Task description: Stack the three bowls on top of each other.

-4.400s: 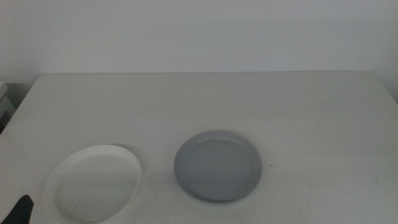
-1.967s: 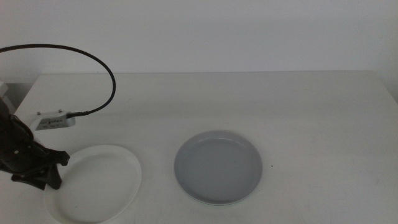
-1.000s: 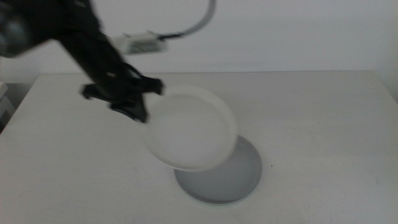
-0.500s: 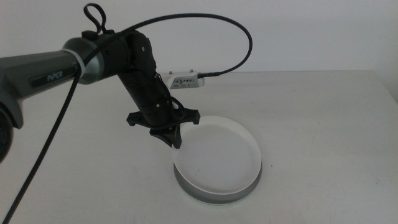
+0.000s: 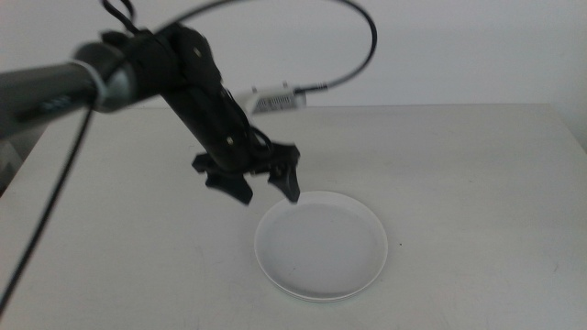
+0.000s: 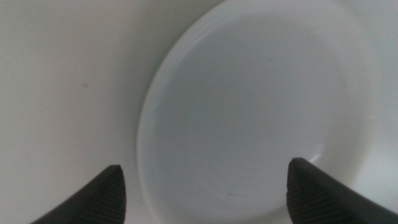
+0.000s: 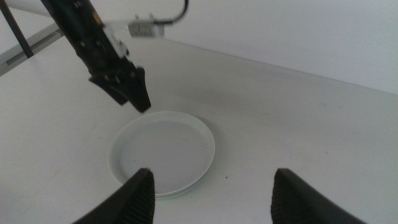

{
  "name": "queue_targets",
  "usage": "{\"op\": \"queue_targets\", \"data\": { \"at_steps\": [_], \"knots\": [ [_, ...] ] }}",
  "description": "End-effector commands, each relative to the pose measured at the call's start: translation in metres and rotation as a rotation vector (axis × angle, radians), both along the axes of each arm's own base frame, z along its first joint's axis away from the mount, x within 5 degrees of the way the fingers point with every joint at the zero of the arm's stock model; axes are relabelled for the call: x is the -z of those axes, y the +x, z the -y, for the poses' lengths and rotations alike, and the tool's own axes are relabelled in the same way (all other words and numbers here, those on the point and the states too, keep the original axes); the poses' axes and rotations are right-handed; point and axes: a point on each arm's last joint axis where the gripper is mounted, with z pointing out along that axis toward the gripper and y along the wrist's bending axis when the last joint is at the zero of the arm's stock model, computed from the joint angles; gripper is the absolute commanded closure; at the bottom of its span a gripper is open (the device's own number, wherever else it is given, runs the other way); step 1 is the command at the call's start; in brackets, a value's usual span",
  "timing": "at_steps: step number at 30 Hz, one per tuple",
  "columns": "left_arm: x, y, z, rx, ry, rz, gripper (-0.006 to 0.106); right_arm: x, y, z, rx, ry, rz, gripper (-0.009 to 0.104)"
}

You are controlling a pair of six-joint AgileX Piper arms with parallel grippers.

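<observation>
The white bowl (image 5: 321, 246) lies on the table in the middle, on top of the pale grey-blue bowl, which shows only as a thin lower rim (image 5: 316, 297). The mint green bowl is not visible. My left gripper (image 5: 269, 191) hangs open and empty just above the white bowl's far left rim. The left wrist view looks down into the white bowl (image 6: 249, 112) between the left gripper's spread jaws (image 6: 211, 199). My right gripper (image 7: 211, 199) is open and empty, back from the stack (image 7: 163, 152), and is out of the middle view.
The left arm and its black cable (image 5: 358, 37) reach over the table's left half. A small white box (image 5: 275, 97) on the cable hangs behind the arm. The table's right edge (image 5: 573, 137) is far from the stack.
The left gripper carried the white bowl from the front left onto the grey-blue bowl, let it go and lifted off with its jaws open.
</observation>
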Motion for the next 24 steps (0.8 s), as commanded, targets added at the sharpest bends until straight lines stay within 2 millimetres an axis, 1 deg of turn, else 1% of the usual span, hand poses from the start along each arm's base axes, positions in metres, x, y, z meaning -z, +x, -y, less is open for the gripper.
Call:
{"op": "queue_targets", "data": {
  "at_steps": [1,6,9,15,18,22,24],
  "knots": [
    [-0.057,-0.007,-0.007,-0.013,-0.113,0.137,0.013,-0.012,0.003,0.0,0.011,0.026,0.08,0.047],
    [-0.102,-0.016,-0.04,-0.074,-0.119,0.264,0.013,-0.012,0.003,0.0,0.011,0.026,0.08,0.047],
    [-0.121,-0.021,-0.058,-0.112,-0.112,0.33,0.013,-0.012,0.003,0.0,0.011,0.026,0.08,0.047],
    [-0.146,-0.032,-0.089,-0.151,-0.016,0.442,0.013,-0.012,0.003,0.0,0.011,0.026,0.08,0.047],
    [-0.157,-0.038,-0.101,-0.168,0.033,0.495,0.013,-0.012,0.003,0.0,0.011,0.026,0.08,0.047],
    [-0.171,-0.05,-0.111,-0.176,0.086,0.539,0.013,-0.012,0.003,0.0,0.011,0.026,0.08,0.047],
    [-0.179,-0.06,-0.116,-0.199,0.106,0.545,0.013,-0.013,0.003,0.0,0.013,0.027,0.093,0.047]
  ]
}}
